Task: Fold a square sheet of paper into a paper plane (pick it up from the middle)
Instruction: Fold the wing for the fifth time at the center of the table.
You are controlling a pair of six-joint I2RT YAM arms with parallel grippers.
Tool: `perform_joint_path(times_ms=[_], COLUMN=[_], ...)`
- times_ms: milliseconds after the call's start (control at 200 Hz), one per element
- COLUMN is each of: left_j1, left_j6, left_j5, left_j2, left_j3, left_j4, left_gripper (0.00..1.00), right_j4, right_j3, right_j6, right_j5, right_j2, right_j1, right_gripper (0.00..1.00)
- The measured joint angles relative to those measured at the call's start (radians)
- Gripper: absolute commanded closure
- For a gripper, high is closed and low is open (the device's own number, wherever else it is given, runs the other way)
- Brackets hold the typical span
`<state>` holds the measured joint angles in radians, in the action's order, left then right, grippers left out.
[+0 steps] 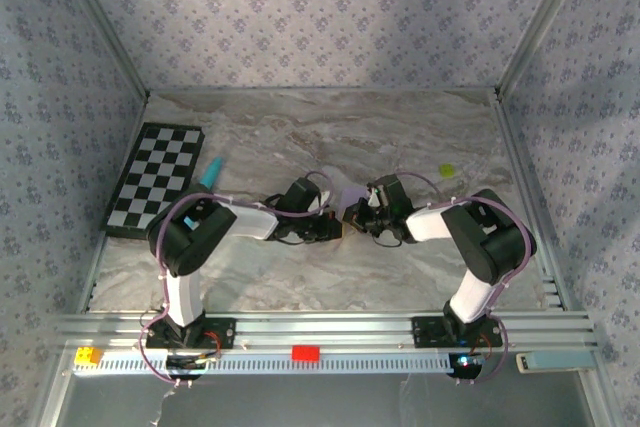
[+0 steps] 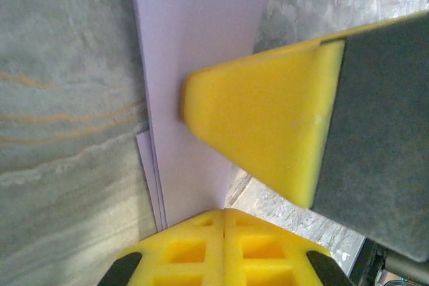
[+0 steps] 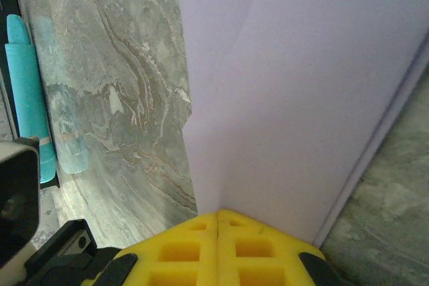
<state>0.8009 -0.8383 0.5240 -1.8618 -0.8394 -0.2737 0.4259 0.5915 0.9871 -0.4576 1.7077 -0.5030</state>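
Centrally in the overhead view, both arms converge on the square sheet of paper [image 1: 338, 185], which lies on the table [image 1: 300, 277] at mid-frame, well apart from the checkerboard [image 1: 155, 179] and the teal pen [image 1: 210, 173] at upper left.

Left wrist view: the left claw [image 2: 224, 222], at the bottom edge of the frame, is pressed together. The lilac strip runs from top centre down into the seam between its pads, so it appears to be pinching the sheet. Stacked layer edges show just left of that seam, which suggests the sheet is creased at least once. One yellow finger [image 2: 261, 132] of the other arm enters from the right and sits over the strip; whether it touches cannot be told.

Right wrist view: the right claw [image 3: 218, 222], at bottom centre, is likewise pressed together, with a corner of the sheet running into its seam. A faint crease line crosses the upper middle of the lilac surface.

Judged step: holding and flattening a fold partway through the plane. To do it well, one claw should anchor the layers without sliding while the other draws along the crease. Edges ought to be matched before pressure is applied, since a skewed crease carries into every later fold. Thin paper buckles readily, so pulls should be short and run parallel to the table, not upward.
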Motion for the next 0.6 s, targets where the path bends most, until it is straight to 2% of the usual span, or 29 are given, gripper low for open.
perform_joint_path(times_ms=[280, 600], left_j1=[0.016, 0.020], left_j6=[0.012, 0.019], left_j5=[0.005, 0.013], left_j2=[0.030, 0.030], left_j3=[-0.035, -0.064], left_j4=[0.143, 0.174], left_gripper=[0.96, 0.90], right_j4=[-0.002, -0.002], right_j3=[0.000, 0.000], right_j6=[0.000, 0.000], right_j5=[-0.003, -0.003], right_j2=[0.000, 0.001], right_j1=[0.002, 0.007], right_gripper=[0.96, 0.96])
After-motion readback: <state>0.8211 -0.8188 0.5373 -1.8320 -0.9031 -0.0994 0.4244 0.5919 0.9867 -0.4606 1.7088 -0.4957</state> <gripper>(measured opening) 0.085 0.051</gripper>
